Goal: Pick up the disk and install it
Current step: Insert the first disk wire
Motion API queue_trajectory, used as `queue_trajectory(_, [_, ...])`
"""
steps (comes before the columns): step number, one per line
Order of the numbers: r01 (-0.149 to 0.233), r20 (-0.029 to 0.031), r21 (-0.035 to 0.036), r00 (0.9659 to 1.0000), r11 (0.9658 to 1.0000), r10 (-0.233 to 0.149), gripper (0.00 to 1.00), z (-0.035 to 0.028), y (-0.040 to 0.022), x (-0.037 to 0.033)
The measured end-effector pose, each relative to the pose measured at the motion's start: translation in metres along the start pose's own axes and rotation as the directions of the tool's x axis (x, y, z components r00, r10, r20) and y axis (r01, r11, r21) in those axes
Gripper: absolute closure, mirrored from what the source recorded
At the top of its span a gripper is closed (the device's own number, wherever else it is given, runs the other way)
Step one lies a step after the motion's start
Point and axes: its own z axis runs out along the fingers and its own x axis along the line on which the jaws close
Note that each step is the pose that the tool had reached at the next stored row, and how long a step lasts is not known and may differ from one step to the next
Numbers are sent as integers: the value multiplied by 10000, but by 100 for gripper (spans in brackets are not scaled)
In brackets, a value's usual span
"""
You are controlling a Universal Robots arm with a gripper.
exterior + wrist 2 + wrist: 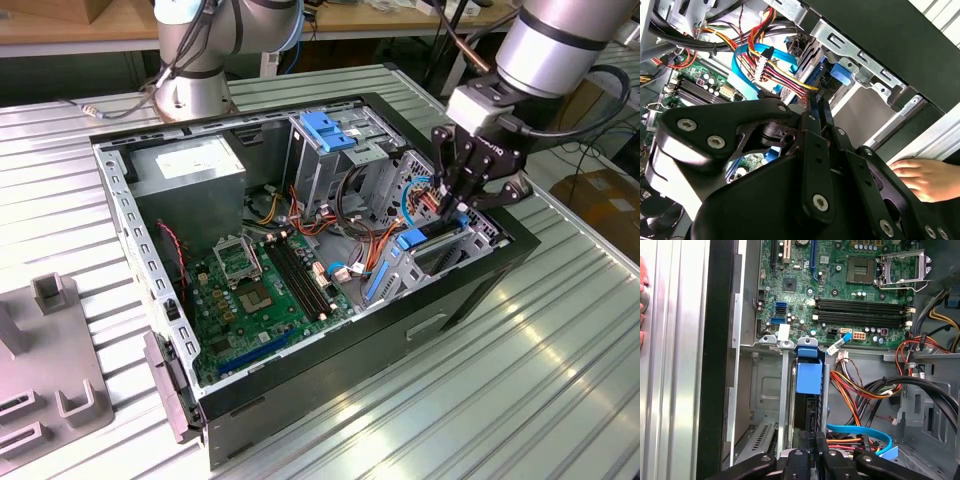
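The disk (pixel 412 239) stands on edge in a drive slot of the open computer case (pixel 470 300), at the exterior view's right. Its blue carrier frame (pixel 807 377) runs along the top, with the dark drive body beneath it. My gripper (pixel 447 208) reaches down into the case over that slot. In both wrist views the black fingers (pixel 805 455) stand close together at the disk's near end (pixel 812 75) and pinch its thin sides. The rest of the disk is sunk between the slot's metal walls.
Bundled red, yellow and blue cables (pixel 855 390) crowd the space beside the slot. The green motherboard (pixel 260 290) covers part of the case floor. A grey power supply box (pixel 190 165) and a blue bracket (pixel 325 130) sit at the back. A person's hand (pixel 920 177) rests outside the case.
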Motion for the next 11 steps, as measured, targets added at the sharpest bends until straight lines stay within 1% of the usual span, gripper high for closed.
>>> queue_trajectory(5, [-148, 1, -2, 9999, 9999, 148, 84, 19, 6, -2])
queue_trajectory(11, [-162, -1, -3, 9999, 9999, 162, 84, 20, 5, -26])
